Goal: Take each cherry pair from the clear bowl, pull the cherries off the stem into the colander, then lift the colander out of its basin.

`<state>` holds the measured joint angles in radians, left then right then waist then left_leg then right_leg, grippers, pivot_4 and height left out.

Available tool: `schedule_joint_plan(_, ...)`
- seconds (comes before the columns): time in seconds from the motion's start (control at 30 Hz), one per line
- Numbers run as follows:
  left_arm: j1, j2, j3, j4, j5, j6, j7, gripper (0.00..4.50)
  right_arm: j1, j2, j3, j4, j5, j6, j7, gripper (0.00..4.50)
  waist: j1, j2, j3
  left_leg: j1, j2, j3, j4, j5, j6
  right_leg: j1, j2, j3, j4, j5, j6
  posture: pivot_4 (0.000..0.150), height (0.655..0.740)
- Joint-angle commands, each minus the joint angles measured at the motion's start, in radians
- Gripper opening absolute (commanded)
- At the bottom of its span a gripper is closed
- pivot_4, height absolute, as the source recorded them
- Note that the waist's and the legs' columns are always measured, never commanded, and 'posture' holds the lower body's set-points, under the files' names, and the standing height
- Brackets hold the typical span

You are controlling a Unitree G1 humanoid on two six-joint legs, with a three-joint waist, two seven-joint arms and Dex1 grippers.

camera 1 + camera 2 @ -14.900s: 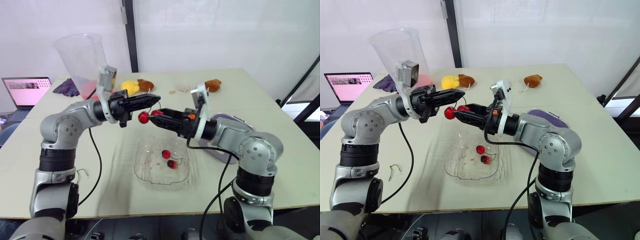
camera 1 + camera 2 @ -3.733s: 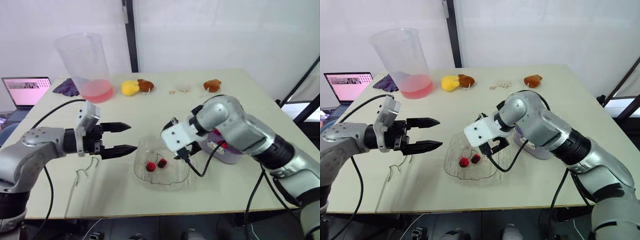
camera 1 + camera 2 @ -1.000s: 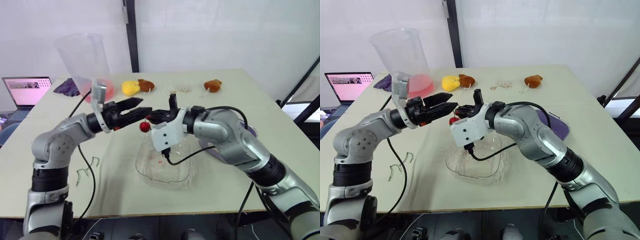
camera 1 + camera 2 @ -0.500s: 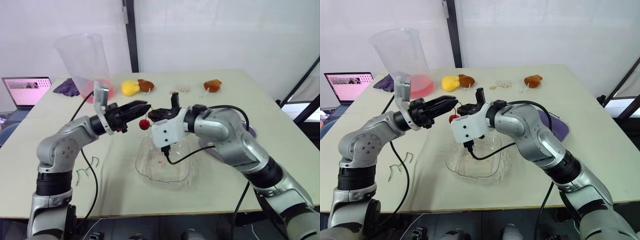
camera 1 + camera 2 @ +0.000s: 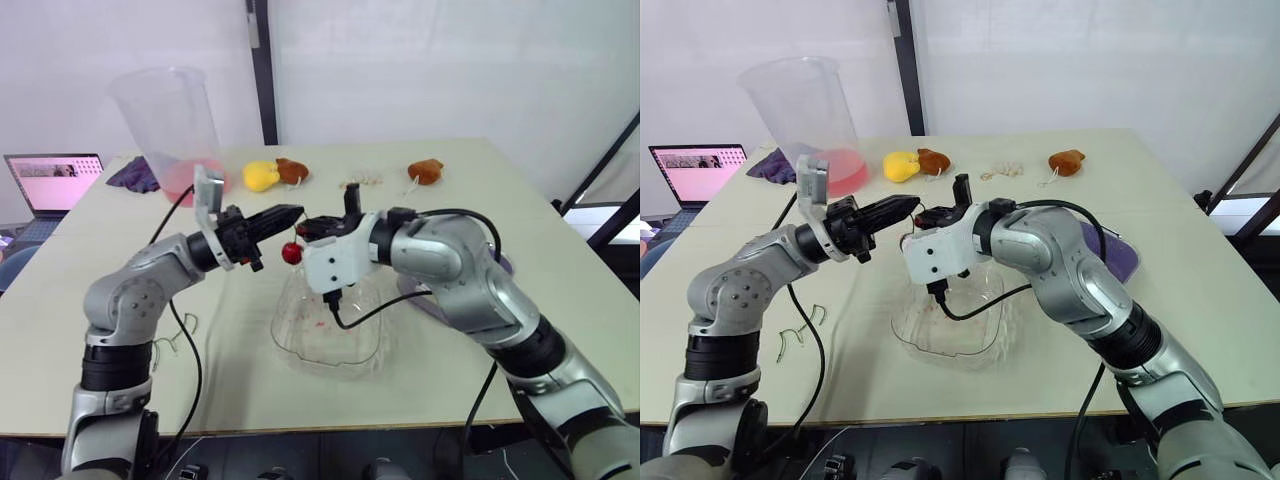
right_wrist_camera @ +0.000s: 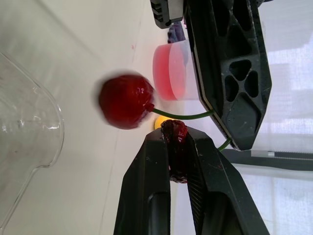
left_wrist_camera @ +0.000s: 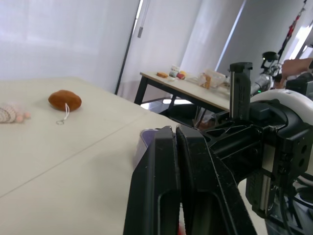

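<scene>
Lately changed: left gripper, fingers apart a second before, was closed on the thin green stem. Right gripper was clamped on one dark red cherry. The second glossy red cherry hung free above the rim of the clear plastic bowl. Both ends were secured, so the pull-apart was judged next. The purple colander lay well to the right, so a drop here would likely miss it.
</scene>
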<state>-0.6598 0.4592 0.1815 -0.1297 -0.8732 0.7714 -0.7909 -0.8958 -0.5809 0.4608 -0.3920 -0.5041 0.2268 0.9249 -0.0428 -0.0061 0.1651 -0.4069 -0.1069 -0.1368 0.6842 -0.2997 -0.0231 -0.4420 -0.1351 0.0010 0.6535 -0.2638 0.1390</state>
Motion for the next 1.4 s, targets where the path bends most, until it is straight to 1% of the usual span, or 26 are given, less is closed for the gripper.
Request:
schedule_joint_plan(0.03,-0.011,0.008,0.025,-0.01,-0.013,-0.019,-0.007,0.03,0.004,0.003,-0.046,-0.047,0.041,-0.007,0.027,0.04,0.0,0.0,0.0,0.0,0.0,0.0,0.0,0.0,0.0,0.0,0.0,0.0,0.0,0.0,0.0,0.15,0.74)
schedule_joint_plan(0.1,-0.013,0.009,0.022,-0.003,-0.008,-0.023,-0.011,0.0,0.016,0.004,-0.064,-0.055,0.071,-0.002,0.036,1.08,0.0,0.0,0.0,0.0,0.0,0.0,0.0,0.0,0.0,0.0,0.0,0.0,0.0,0.0,0.0,0.15,0.74)
schedule_joint_plan(0.13,-0.013,0.009,0.021,-0.002,-0.008,-0.024,-0.013,0.0,0.021,0.002,-0.069,-0.059,0.08,0.0,0.042,1.39,0.001,0.0,0.0,0.0,0.0,0.0,0.0,0.0,0.0,0.0,0.0,0.0,0.0,0.0,0.0,0.15,0.74)
schedule_joint_plan(0.23,-0.017,0.015,0.013,0.006,0.007,-0.03,-0.022,0.0,0.047,-0.011,-0.103,-0.08,0.14,0.001,0.067,2.87,0.001,0.0,0.0,0.0,0.0,0.0,0.0,0.0,0.0,0.0,0.0,0.0,0.0,0.0,0.0,0.15,0.74)
schedule_joint_plan(0.3,-0.022,0.026,0.016,0.018,0.015,-0.035,-0.028,0.0,0.105,-0.048,-0.176,-0.101,0.219,0.028,0.1,3.83,0.002,0.0,0.0,0.0,0.0,0.0,0.0,0.0,0.0,0.0,0.0,0.0,0.0,0.0,0.0,0.15,0.74)
schedule_joint_plan(0.33,-0.026,0.033,0.019,0.026,0.018,-0.038,-0.032,0.0,0.137,-0.058,-0.225,-0.116,0.271,0.076,0.117,3.83,0.005,0.0,0.0,0.0,0.0,0.0,0.0,0.0,0.0,0.0,0.0,0.0,0.0,0.0,0.0,0.15,0.74)
schedule_joint_plan(0.4,-0.032,0.048,0.022,0.035,0.019,-0.04,-0.043,0.0,0.176,-0.015,-0.345,-0.149,0.395,0.304,0.112,3.83,0.005,0.0,0.0,0.0,0.0,0.0,0.0,0.0,0.0,0.001,0.0,0.0,-0.001,0.0,0.0,0.15,0.74)
schedule_joint_plan(0.43,-0.035,0.056,0.021,0.038,0.019,-0.039,-0.051,0.0,0.195,0.007,-0.399,-0.16,0.445,0.367,0.094,3.83,0.004,0.0,0.0,0.0,0.0,-0.001,0.0,0.0,0.0,0.002,0.0,0.0,-0.001,0.0,0.0,0.15,0.74)
schedule_joint_plan(0.47,-0.04,0.066,0.018,0.041,0.018,-0.036,-0.061,0.0,0.195,0.06,-0.466,-0.173,0.509,0.481,0.061,3.83,0.004,0.0,0.0,0.0,0.0,-0.001,0.0,0.0,0.0,0.002,0.0,0.0,-0.001,0.0,0.0,0.15,0.74)
schedule_joint_plan(0.5,-0.046,0.075,0.015,0.046,0.017,-0.032,-0.075,0.0,0.162,0.136,-0.551,-0.18,0.557,0.671,0.016,3.83,0.002,0.0,0.0,0.0,0.0,-0.001,0.0,0.0,0.0,0.001,0.0,0.0,-0.001,0.0,0.0,0.15,0.74)
schedule_joint_plan(0.57,-0.062,0.111,0.002,0.065,0.023,-0.029,-0.129,0.0,0.033,0.287,-0.783,-0.156,0.771,1.014,0.021,3.83,-0.005,0.001,0.0,0.001,0.001,-0.001,0.0,0.0,0.0,0.001,0.0,0.0,0.0,0.0,0.0,0.15,0.74)
schedule_joint_plan(0.6,-0.069,0.13,-0.004,0.077,0.03,-0.032,-0.16,0.0,-0.017,0.316,-0.861,-0.144,0.846,1.143,0.049,3.83,-0.005,0.002,0.001,0.001,0.001,0.0,-0.001,0.0,-0.001,0.0,0.001,0.001,0.0,0.0,0.0,0.15,0.74)
schedule_joint_plan(0.63,-0.079,0.15,-0.009,0.093,0.033,-0.033,-0.196,0.0,-0.025,0.298,-0.882,-0.147,0.895,1.19,0.068,3.83,-0.003,0.002,0.001,0.001,0.001,0.0,-0.001,0.0,-0.001,0.0,0.001,0.001,0.001,0.0,0.0,0.15,0.74)
schedule_joint_plan(0.7,-0.1,0.179,-0.017,0.126,0.035,-0.032,-0.257,0.0,0.005,0.234,-0.862,-0.165,0.946,1.188,0.08,3.83,0.002,0.002,-0.001,0.001,0.001,-0.003,-0.003,0.0,-0.001,0.001,0.0,0.0,0.001,0.0,0.0,0.15,0.74)
schedule_joint_plan(0.77,-0.13,0.208,-0.033,0.15,0.025,-0.014,-0.334,0.0,0.047,0.154,-0.794,-0.15,0.99,1.122,0.117,3.83,0.008,0.002,-0.001,0.001,-0.001,-0.005,-0.003,0.0,0.0,0.003,0.0,-0.001,-0.001,0.0,0.0,0.15,0.74)
schedule_joint_plan(0.83,-0.162,0.219,-0.036,0.156,-0.023,0.043,-0.384,0.0,0.05,0.13,-0.729,-0.123,1.044,1.113,0.128,3.83,0.005,0.002,-0.001,0.0,-0.002,-0.003,-0.001,0.0,0.0,0.003,-0.001,0.0,-0.002,0.0,0.0,0.15,0.74)
schedule_joint_plan(0.97,-0.192,0.223,-0.033,0.149,-0.07,0.112,-0.429,0.0,-0.016,0.218,-0.703,-0.04,1.154,1.14,0.075,3.83,-0.006,0.002,-0.001,0.001,0.0,-0.002,-0.001,0.0,0.0,0.002,0.0,0.001,0.0,0.0,0.0,0.15,0.74)
schedule_joint_plan(1.07,-0.202,0.212,-0.035,0.143,-0.071,0.122,-0.423,0.0,-0.036,0.252,-0.63,0.013,1.132,1.03,0.022,3.83,-0.009,0.002,-0.001,0.001,0.0,-0.002,-0.002,0.0,0.0,0.0,0.0,0.001,0.005,0.0,0.0,0.15,0.74)
schedule_joint_plan(1.17,-0.204,0.202,-0.029,0.136,-0.073,0.125,-0.41,0.0,-0.074,0.296,-0.631,0.04,1.189,1.03,-0.021,3.83,-0.006,0.002,-0.001,0.001,-0.001,-0.002,-0.001,0.0,0.0,0.0,-0.001,0.001,0.005,0.0,0.0,0.15,0.74)
schedule_joint_plan(1.37,-0.217,0.184,-0.003,0.12,-0.102,0.151,-0.36,0.0,-0.052,0.298,-0.595,0.048,1.238,0.999,-0.077,3.83,-0.002,0.002,-0.001,0.001,-0.001,-0.003,0.0,0.0,0.0,0.001,-0.001,0.001,0.006,0.0,0.0,0.15,0.74)
schedule_joint_plan(1.4,-0.216,0.184,-0.002,0.118,-0.105,0.153,-0.356,0.0,-0.05,0.302,-0.601,0.053,1.251,1.002,-0.091,3.29,-0.002,0.002,-0.001,0.001,-0.001,-0.003,0.0,0.0,0.0,0.001,-0.001,0.001,0.006,0.0,0.0,0.15,0.74)
